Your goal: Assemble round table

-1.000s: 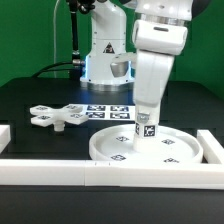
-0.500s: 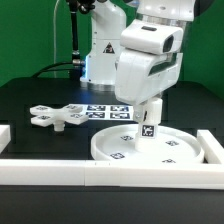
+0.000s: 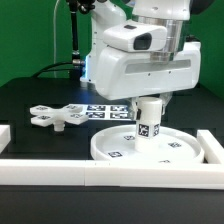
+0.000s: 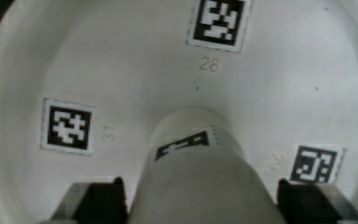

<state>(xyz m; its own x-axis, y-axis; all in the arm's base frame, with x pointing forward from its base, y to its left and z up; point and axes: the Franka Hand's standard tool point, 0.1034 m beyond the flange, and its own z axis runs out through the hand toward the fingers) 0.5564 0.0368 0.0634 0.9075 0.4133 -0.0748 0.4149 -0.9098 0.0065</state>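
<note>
Parts count one each: round disc (image 3: 100, 152), cylinder leg (image 3: 148, 120) upright on it, cross-shaped foot piece (image 3: 58, 117) lying apart. Gripper (image 4: 202, 205) clenches the leg, fingers narrowly spread.

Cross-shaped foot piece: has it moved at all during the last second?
No. The cross-shaped foot piece stays put, still lying just to the exterior view's left of the marker board.

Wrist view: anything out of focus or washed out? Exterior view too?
Wrist view: leg close up and soft, fingers dark and blurred, disc tags sharper. Exterior view: even light, no harsh glare, disc tags legible.
</note>
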